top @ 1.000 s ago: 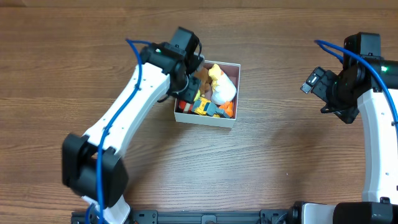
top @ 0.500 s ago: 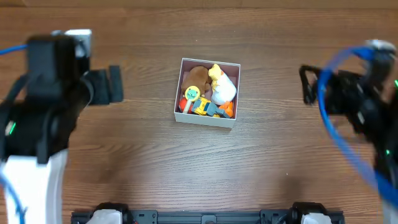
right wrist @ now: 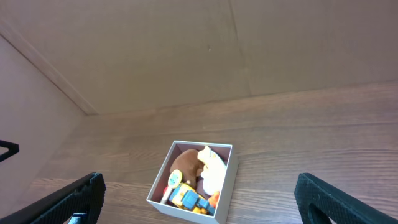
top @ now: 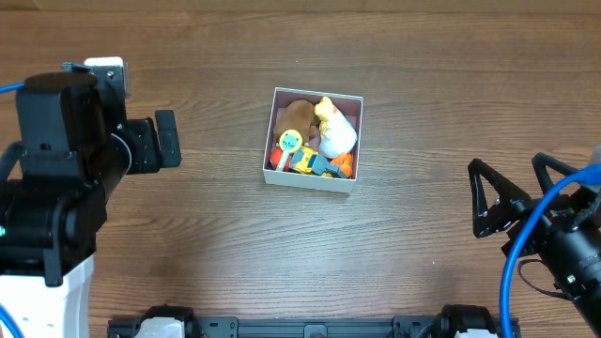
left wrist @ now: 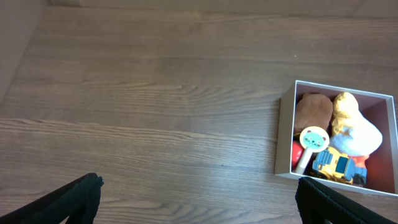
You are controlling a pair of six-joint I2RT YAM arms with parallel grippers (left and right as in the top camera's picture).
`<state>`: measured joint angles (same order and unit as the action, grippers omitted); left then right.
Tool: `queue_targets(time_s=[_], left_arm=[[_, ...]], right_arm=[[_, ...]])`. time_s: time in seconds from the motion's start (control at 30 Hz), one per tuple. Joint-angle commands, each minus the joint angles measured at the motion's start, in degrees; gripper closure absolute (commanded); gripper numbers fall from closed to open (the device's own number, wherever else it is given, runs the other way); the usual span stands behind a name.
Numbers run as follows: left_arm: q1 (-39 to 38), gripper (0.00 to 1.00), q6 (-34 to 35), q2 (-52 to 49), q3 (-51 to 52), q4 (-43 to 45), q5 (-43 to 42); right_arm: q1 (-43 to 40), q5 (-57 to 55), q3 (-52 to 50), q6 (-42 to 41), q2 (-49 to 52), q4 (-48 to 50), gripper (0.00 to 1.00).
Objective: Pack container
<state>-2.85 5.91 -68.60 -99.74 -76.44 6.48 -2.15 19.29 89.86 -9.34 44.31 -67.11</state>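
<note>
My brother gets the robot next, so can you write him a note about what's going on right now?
Left tool: open, empty, off to the left of the container.
Right tool: open, empty, off to its right.
Container: upright, no lid, between the two tools, with a heap of toys inside.
Done: the toys are in; none shows outside the container in any view.
Left: probably nothing more to pack. Maybe check that the heap sits low enough.

Robot lab bench, wood-grain table (top: 300, 263), plain brown backdrop (right wrist: 155, 50) (cardboard-coloured)
</note>
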Motion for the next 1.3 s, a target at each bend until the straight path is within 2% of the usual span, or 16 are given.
queue_targets(time_s=[0.0, 0.2, 0.37, 0.63, 0.9, 1.07, 1.27], left_arm=[[0.3, 0.00, 1.0, -1.7, -0.8, 0.0, -0.1], [0.3, 0.00, 1.0, -4.5, -0.8, 0.0, -0.1], [0.3, 0.00, 1.0, -7.8, -0.8, 0.0, -0.1], [0.3, 0.00, 1.0, -13.0, -0.8, 0.0, -0.1], [0.3, 0.00, 1.0, -17.9, -0.8, 0.0, -0.1], [0.3, 0.00, 1.0, -20.1, -0.8, 0.0, -0.1], [0.3, 0.00, 1.0, -20.7, -0.8, 0.0, -0.1]], right_arm=[[0.3, 0.3, -0.1, 0.4, 0.2, -0.4, 0.00], [0.3, -6.5, -0.2, 0.8, 0.2, -1.4, 0.00], [0.2, -6.4, -1.9, 11.1, -1.4, -1.9, 0.00], [0.2, -10.3, -29.5, 12.6, -22.0, 13.3, 0.00], [0.2, -12.2, -54.2, 12.6, -36.9, 15.9, 0.00], [0.2, -12.2, -66.4, 12.5, -43.7, 20.2, 0.00], [0.2, -12.4, -74.0, 12.4, -44.2, 27.2, 0.00]])
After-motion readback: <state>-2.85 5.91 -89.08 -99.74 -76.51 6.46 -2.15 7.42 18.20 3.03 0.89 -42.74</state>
